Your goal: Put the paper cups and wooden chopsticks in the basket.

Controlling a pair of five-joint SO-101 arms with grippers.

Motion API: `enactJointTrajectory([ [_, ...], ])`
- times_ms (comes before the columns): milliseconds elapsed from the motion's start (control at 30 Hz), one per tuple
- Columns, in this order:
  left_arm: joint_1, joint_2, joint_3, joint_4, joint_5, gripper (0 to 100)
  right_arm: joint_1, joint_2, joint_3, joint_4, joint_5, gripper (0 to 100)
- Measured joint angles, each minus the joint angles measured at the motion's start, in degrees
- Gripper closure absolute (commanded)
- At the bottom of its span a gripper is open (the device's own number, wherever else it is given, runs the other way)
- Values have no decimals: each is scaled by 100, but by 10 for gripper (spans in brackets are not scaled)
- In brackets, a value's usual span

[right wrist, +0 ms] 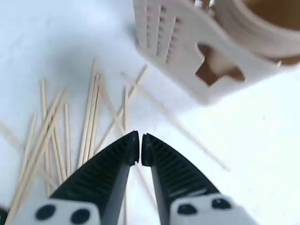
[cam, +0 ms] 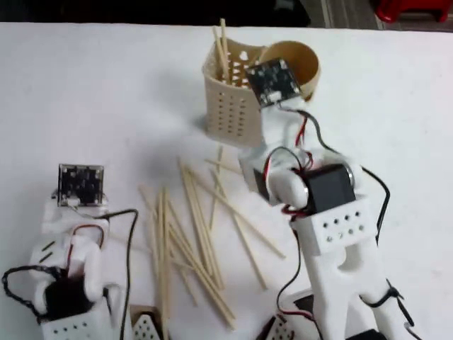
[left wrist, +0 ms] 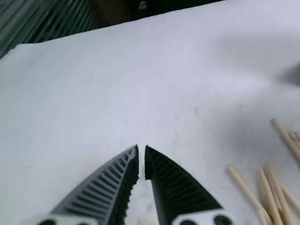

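my left gripper [left wrist: 141, 161]: fingers closed on nothing, over bare table [left wrist: 140, 84]. loose wooden chopsticks [cam: 191, 234]: scattered mid-table. basket [cam: 230, 113]: holds upright chopsticks [cam: 223, 46], paper cups [cam: 301, 64] at its right rim; my right gripper [right wrist: 140, 150] closed, empty, beside it.

One basket [cam: 230, 117], one stack of paper cups [cam: 306, 71], roughly twenty chopsticks [cam: 200, 227] (most loose)

No word, label, number or sign can be read on the white table [cam: 106, 92], the perforated basket [cam: 230, 117], the brown paper cups [cam: 304, 67] or the scattered wooden chopsticks [cam: 163, 248]
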Motion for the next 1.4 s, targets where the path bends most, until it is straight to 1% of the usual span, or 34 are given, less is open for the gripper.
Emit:
enactJointTrajectory([
  [67,70,-9,-325,273,-149,939,-18,-18,237,176,79,981],
  [167,149,-35,-686,615,-360,939,-79,-35,747,176,202,981],
  [233,149,-88,-879,826,-501,939,-123,-35,1116,79,220,981],
  [333,167,246,-1160,1081,-712,937,-105,-35,1662,-211,220,981],
  [467,176,1310,-1697,1398,-941,930,-123,-35,2321,-703,220,981],
  [533,176,1996,-2040,1618,-967,885,-123,-35,2593,-976,220,981],
  [600,176,2681,-2365,1864,-976,814,-88,-35,2840,-1248,167,981],
  [667,273,3367,-2664,2145,-976,771,97,-35,3059,-1547,-88,981],
  [833,782,4624,-2971,2690,-976,766,879,-35,3411,-2163,-431,981],
  [900,1020,4976,-2980,2734,-967,766,1116,-35,3543,-2338,-448,981],
  [1067,1609,5785,-2980,2699,-413,766,1380,-35,3622,-2514,-475,981],
  [1267,2338,6778,-2980,2198,62,766,1363,-35,3622,-2523,-475,981],
  [1400,2629,7411,-2980,1749,158,766,1363,-35,3622,-2523,-475,981],
])
